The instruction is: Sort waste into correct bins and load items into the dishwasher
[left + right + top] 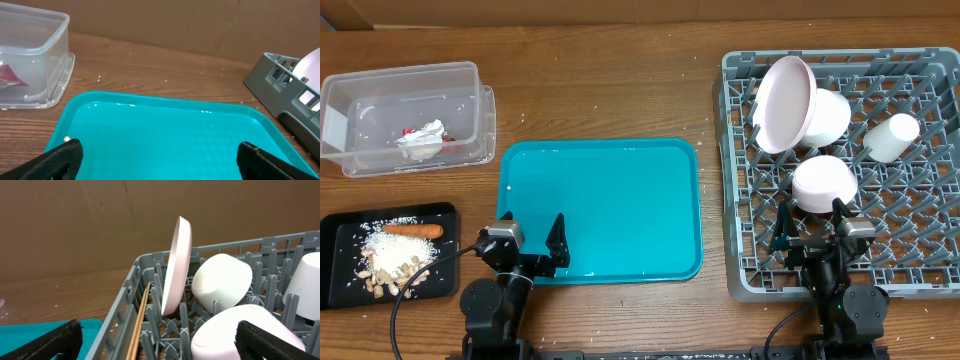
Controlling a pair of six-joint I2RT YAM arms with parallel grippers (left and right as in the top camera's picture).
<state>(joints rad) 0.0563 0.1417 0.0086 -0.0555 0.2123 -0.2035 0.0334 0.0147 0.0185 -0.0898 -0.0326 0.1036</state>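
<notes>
Looks pretty much wrapped up to me. The dish rack [735, 200] at 3 o'clock on the table has it all: the big plate [785, 103] standing on edge toward the rack's 11 o'clock, one bowl [828, 115] tucked right behind it, the other bowl [823, 183] upside down near the middle, and the cup [892, 137] lying over at 2 o'clock. The right wrist view also shows a couple of thin wooden sticks [140, 325] along the rack's left wall.

Waste seems sorted too. The napkin [425, 145] and red wrapper [410, 132] sit in the clear tub [400, 72] at 10 o'clock. The carrot [413, 231] and rice scraps [388, 255] are on the black tray [340, 222] at 8 o'clock. The teal tray [600, 210] in the centre is bare apart from one tiny crumb [66, 139], so I'd say nothing big is left.

The right gripper [812, 222] hangs over the rack's 6 o'clock edge, jaws spread wide and empty, with the upside-down bowl just at its 12 o'clock. The left gripper [532, 232] sits over the teal tray's 7 o'clock corner, also wide open with nothing in it. The black tray is off at its 9 o'clock and the tub is well apart at 11.
</notes>
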